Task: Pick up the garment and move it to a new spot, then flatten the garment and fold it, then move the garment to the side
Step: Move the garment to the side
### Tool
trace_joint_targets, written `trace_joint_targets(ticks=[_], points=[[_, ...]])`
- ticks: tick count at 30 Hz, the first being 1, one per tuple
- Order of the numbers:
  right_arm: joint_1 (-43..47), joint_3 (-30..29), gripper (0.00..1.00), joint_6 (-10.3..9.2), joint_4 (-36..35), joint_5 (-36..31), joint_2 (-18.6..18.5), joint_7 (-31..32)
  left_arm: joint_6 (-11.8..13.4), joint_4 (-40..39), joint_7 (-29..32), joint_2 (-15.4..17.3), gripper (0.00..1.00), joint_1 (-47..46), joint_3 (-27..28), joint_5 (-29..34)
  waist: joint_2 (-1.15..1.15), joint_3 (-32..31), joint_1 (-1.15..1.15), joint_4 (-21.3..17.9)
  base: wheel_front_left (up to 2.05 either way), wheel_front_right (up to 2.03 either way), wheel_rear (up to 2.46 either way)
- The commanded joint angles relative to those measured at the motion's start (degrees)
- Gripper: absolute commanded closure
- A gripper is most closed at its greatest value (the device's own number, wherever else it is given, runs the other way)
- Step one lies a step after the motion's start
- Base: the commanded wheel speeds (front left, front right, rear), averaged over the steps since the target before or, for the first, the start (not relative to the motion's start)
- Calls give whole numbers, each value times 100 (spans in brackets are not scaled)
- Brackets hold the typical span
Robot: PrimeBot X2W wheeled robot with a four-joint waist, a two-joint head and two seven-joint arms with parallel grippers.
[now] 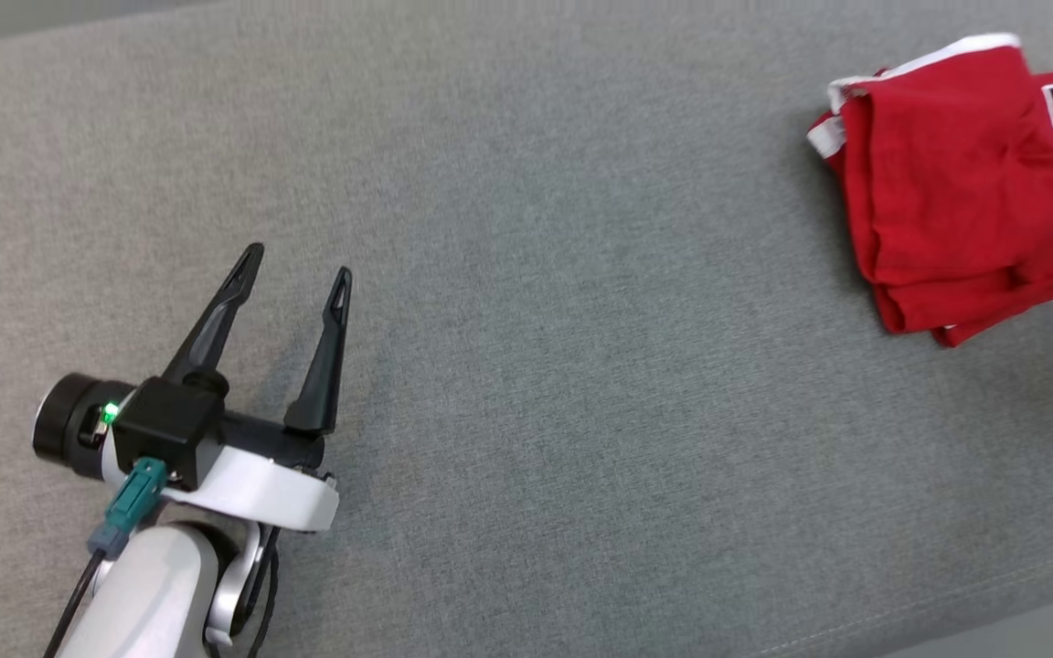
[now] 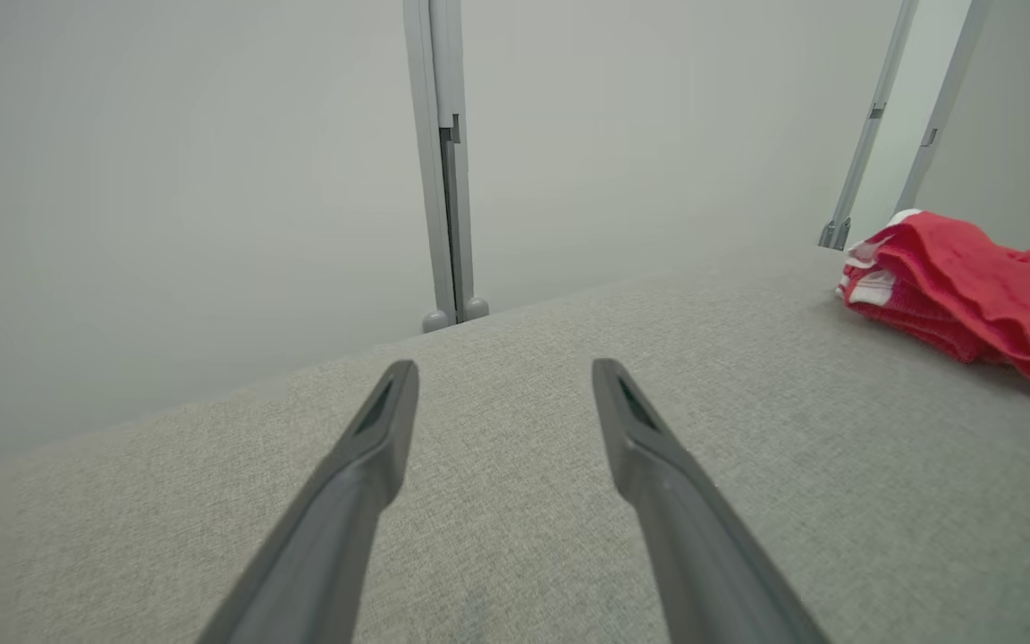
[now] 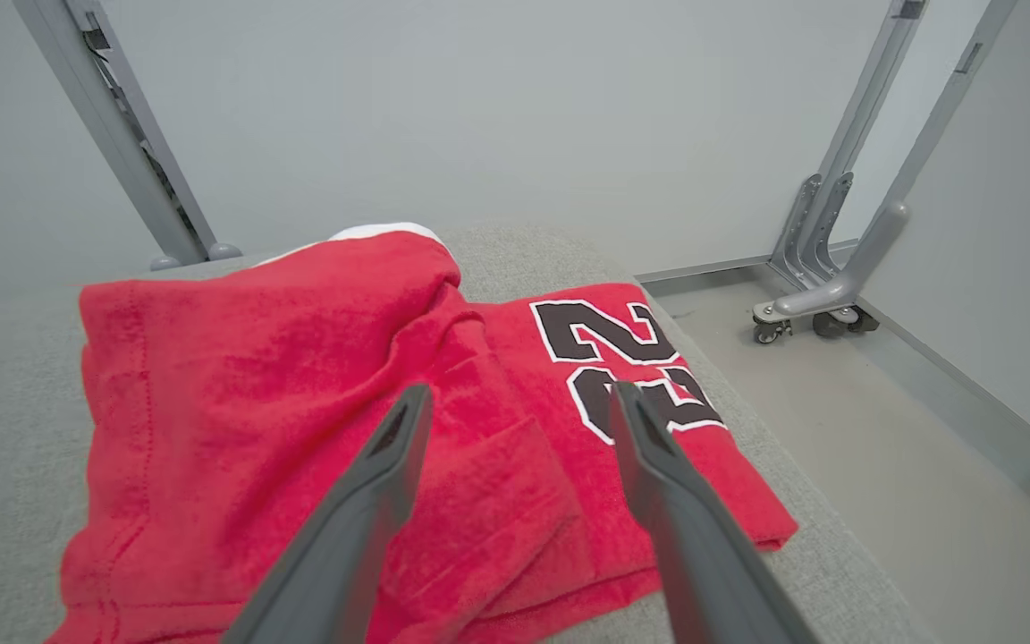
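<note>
Right wrist view: R end effector (image 3: 519, 392) spread wide, empty, over folded red garment (image 3: 282, 385), black numerals (image 3: 600, 333) beside one fingertip. Head view: L end effector (image 1: 300, 260) spread too, empty, well apart from garment at table's (image 1: 581, 366) far R edge. L wrist view: garment's white-trimmed layers side-on. R wrist: floor (image 3: 882, 465), castered frame legs (image 3: 837, 286) beside table.

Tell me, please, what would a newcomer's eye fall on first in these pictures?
The folded red garment strikes first, lying at the far right of the grey fabric surface, with a black number print on it. Next comes the left pincer, open and empty at the lower left of the head view. The right pincer hangs open over the garment.
</note>
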Motion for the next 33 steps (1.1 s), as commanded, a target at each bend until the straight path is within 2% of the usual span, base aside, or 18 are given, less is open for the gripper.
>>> trace_joint_targets(ticks=[1,3,8,11,15,23,33], points=[[208,-175,0,-1,-167,-105,98,-50,55,29,-39,-1,0,122,48,-54,0,-251,0,-40,0,0,0],[469,-544,0,0,-530,-321,245,-58,102,55,-61,-16,0,229,86,-109,0,-392,0,-12,0,0,0],[1319,-1356,0,0,-1559,-1071,918,-58,223,99,-126,-65,0,501,164,-235,0,-703,0,131,0,0,0],[1738,-1562,0,0,-2093,-1459,1338,-60,277,123,-156,-97,0,616,207,-318,0,-846,0,278,0,0,0],[2147,-1503,0,0,-2737,-1881,1858,52,343,196,-217,-144,0,772,253,-413,0,-1027,0,577,0,0,0],[2432,-1370,0,0,-3352,-2335,2276,285,465,360,-318,-136,0,1006,422,-550,0,-1261,0,959,0,0,0],[2859,-1395,0,0,-3532,-2623,2508,466,579,547,-402,-27,0,1478,661,-736,0,-1716,0,1228,0,0,0]])
